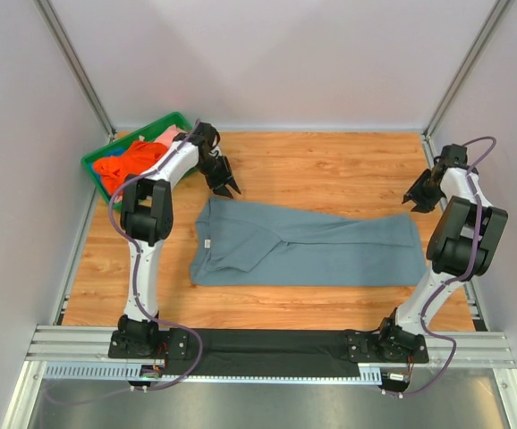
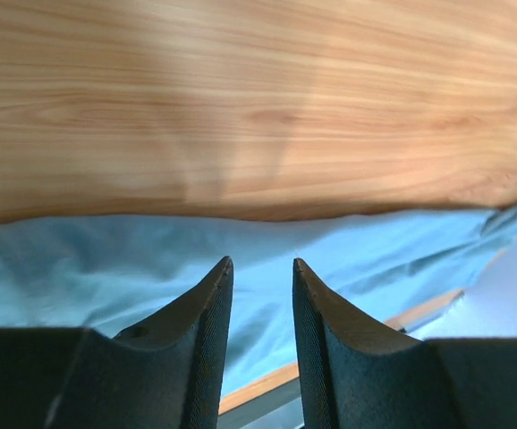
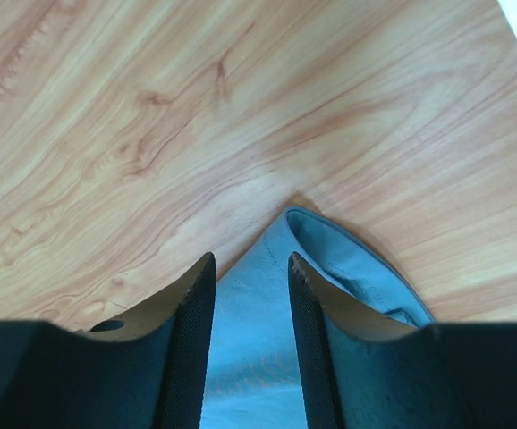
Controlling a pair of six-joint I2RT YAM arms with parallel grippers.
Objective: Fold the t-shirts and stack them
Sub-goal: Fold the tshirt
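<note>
Wood-grain tabletop (image 1: 330, 170) between pale walls (image 1: 267, 63) carries a grey-blue t-shirt (image 1: 312, 246); left hand (image 1: 227, 189) and right hand (image 1: 411, 201) both spread.

Green bin (image 1: 91, 167) near left gripper (image 1: 225, 186)

Slate-blue t-shirt (image 1: 308, 246), green bin (image 1: 97, 161)

Probably a lab test cell: white panel walls (image 1: 267, 54), aluminium rails (image 1: 71, 344), wooden table (image 1: 330, 170).
</note>
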